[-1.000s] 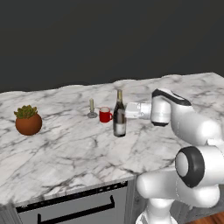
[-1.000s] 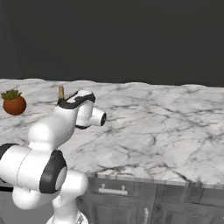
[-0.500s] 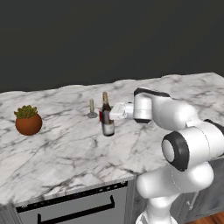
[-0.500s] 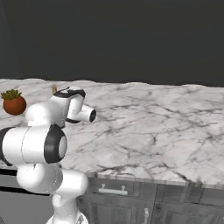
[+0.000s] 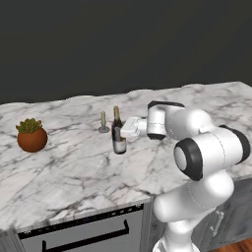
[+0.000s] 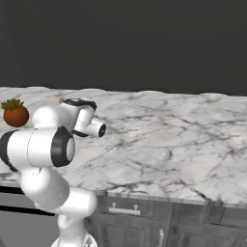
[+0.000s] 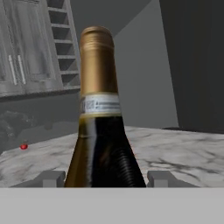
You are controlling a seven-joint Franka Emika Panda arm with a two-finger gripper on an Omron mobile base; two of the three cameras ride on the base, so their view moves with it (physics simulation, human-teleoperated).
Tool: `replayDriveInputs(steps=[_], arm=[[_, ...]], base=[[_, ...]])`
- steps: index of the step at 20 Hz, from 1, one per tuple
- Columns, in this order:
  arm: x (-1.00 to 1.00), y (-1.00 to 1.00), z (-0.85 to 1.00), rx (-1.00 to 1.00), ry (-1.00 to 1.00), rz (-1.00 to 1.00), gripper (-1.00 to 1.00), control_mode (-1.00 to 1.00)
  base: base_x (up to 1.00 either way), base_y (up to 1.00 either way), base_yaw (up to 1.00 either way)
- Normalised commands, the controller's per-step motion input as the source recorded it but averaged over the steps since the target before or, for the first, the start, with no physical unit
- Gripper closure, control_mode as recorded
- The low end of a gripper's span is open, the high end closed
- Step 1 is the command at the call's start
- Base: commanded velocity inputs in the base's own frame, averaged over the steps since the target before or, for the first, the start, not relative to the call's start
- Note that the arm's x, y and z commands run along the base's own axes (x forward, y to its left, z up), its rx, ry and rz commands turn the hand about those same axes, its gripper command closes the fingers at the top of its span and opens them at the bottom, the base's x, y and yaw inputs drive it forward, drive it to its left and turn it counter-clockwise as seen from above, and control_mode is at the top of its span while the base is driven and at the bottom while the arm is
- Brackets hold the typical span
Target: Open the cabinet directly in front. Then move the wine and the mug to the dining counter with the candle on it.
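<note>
The wine (image 5: pixel 118 137), a dark bottle with a gold top, stands upright at the middle of the dining counter (image 5: pixel 74 172). My gripper (image 5: pixel 126 129) reaches in from the right and is shut on its body. In the hand view the wine (image 7: pixel 103 131) rises between my grey fingertips (image 7: pixel 53 178). I cannot tell whether its base touches the marble. The candle (image 5: pixel 103 122) stands just behind and left of the bottle, a little apart. The mug is hidden. A grey cabinet (image 7: pixel 22 48) with long silver handles shows far off, its doors shut.
A potted plant (image 5: pixel 32 136) sits at the counter's left end, also seen from the other side as the plant (image 6: pixel 15 115). Dark drawer fronts (image 5: pixel 83 234) run under the front edge. A small red thing (image 7: pixel 24 146) lies far off on marble.
The arm has swung left with the wine in its grip, from the counter's middle right to a spot close beside the candle. The bottle now covers the place where the red mug showed.
</note>
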Motion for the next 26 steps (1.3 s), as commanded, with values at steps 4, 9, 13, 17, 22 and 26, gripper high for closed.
replayDriveInputs(steps=[4,9,13,17,22,26], arm=[[0.13,0.00,-0.12,0.00,-0.02,0.00,1.00,-1.00],[0.33,0.00,-0.15,0.00,-0.04,0.00,1.00,-1.00],[0.44,0.00,-0.11,0.00,0.00,0.00,1.00,-1.00],[0.29,0.00,-0.20,0.00,0.00,0.00,1.00,-1.00],[0.27,0.00,-0.30,0.00,0.00,0.00,1.00,-1.00],[0.32,0.00,-0.34,0.00,0.00,0.00,1.00,-1.00]], base=[[0.00,0.00,0.00],[0.00,0.00,0.00],[0.00,0.00,0.00],[0.00,0.00,0.00],[0.00,0.00,0.00],[0.00,0.00,0.00]])
